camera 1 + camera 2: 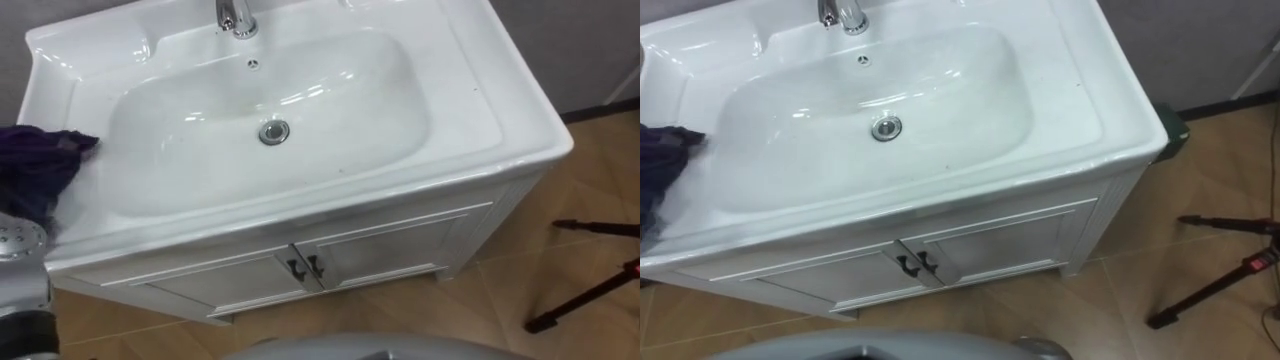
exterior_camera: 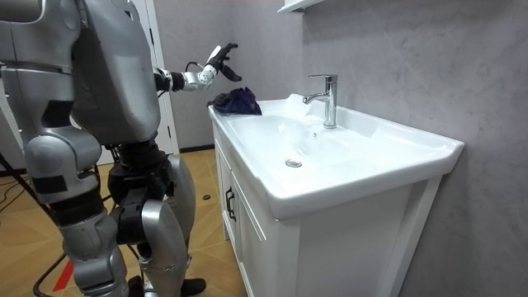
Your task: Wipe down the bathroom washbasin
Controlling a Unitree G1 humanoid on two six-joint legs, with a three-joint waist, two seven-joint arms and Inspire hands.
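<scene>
The left hand (image 2: pixel 214 69) hangs in the air over the left end of the basin (image 1: pixel 478 88). Its fingers are spread loosely and hold nothing, and the arm is stretched out from the robot's shoulder. Just below the hand, and apart from it, a dark purple cloth (image 1: pixel 40 172) lies crumpled on the basin's left rim. The cloth sits between the middle and the front corner of that edge, with one tip pointing in toward the bowl.

The bowl is white and glossy. A round metal drain (image 1: pixel 274 131) sits at its lowest point, and a small overflow hole (image 1: pixel 253 64) shows on the back slope. Behind that hole, a chrome faucet (image 1: pixel 233 15) stands at the middle of the back edge.

Under the basin's front edge is a white cabinet (image 1: pixel 400 250). Two dark handles (image 1: pixel 305 268) sit side by side where its doors meet. The robot stands upright on the wooden floor (image 1: pixel 560 200), close in front of this cabinet.

Off the basin's right front corner, black tripod legs (image 1: pixel 590 292) rest on the floor, well apart from the cabinet. A small dark green object (image 1: pixel 1175 128) shows on the floor just behind the basin's right edge.
</scene>
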